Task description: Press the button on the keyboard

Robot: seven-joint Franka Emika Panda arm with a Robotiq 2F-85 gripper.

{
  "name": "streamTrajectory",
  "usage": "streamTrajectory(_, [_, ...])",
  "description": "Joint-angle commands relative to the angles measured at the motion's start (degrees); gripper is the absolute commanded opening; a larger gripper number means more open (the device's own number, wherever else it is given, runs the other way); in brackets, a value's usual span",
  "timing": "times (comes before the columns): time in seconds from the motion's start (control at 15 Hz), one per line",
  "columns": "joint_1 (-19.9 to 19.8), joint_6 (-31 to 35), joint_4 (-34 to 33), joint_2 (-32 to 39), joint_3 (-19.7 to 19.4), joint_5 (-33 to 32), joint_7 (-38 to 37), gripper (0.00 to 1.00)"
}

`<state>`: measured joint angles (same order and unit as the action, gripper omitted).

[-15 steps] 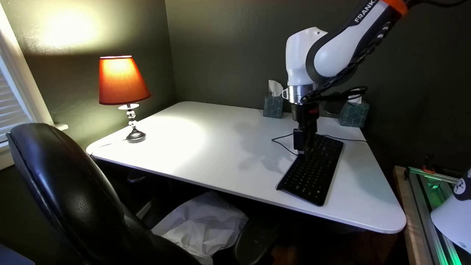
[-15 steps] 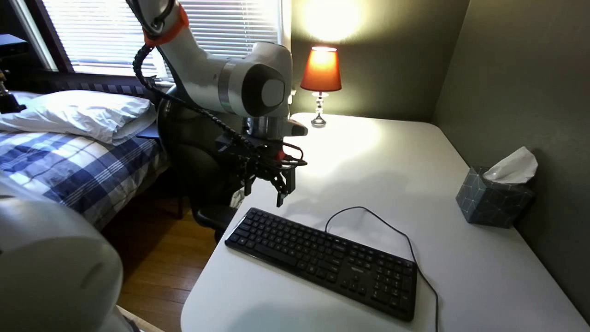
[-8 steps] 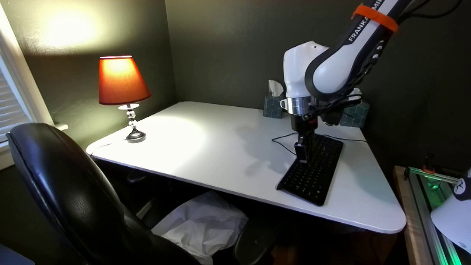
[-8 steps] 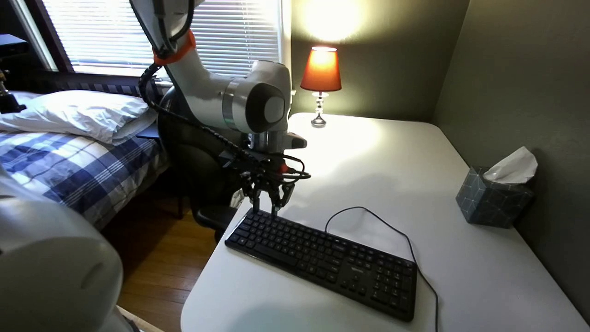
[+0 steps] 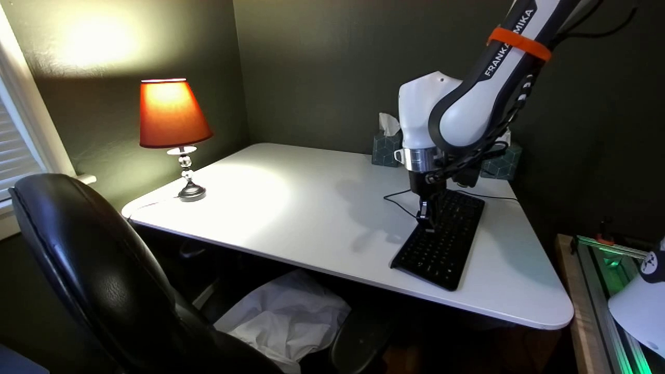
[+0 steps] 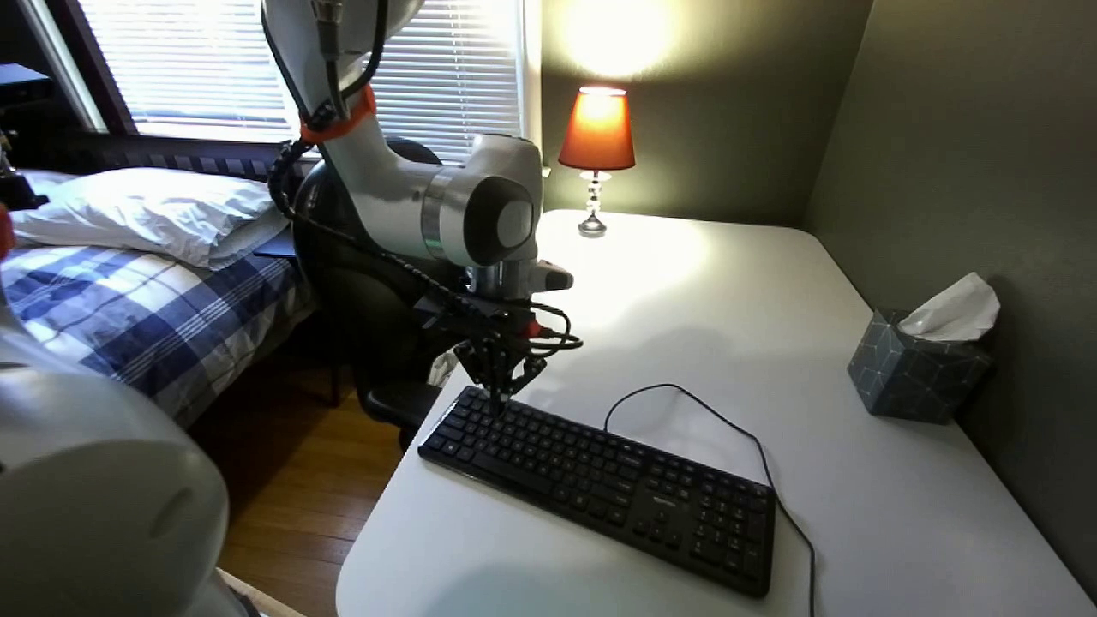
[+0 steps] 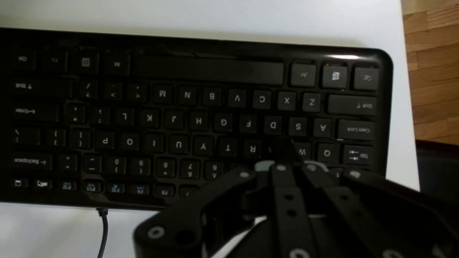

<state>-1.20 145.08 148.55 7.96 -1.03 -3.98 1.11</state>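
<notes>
Dark green walls stand behind your workspace, lit in patches by lamplight in both exterior views. A bed under a blue-and-white plaid cover shows in an exterior view, and the broad white bench is in both. You have the arm hanging over one end of it. A black chair stands beside the bench, and at the end well apart from the arm you'll see a lamp glowing through its orange shade.

The keyboard lies flat on the bench under your arm, its Tab and Caps Lock end just beside the bench edge near the chair. A tissue box stands near the wall; another tissue box is partly hidden behind the arm.

Your jaws are clenched together and point down over the keyboard's upper rows. A thin black cable leaves the keyboard by the function-key side and curves across the bench. In your wrist view the W key and R key flank the tips, which cover most of the key between; whether they touch it, you cannot tell.
</notes>
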Motion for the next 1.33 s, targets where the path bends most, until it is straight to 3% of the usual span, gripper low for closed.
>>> streamTrajectory(0.0, [-0.04,1.54,-0.71,2.0,-0.45,-0.75,0.24,0.0])
streamTrajectory(1.27, [-1.32,1.21,-3.28,5.35,-0.11,2.25,3.83,0.0])
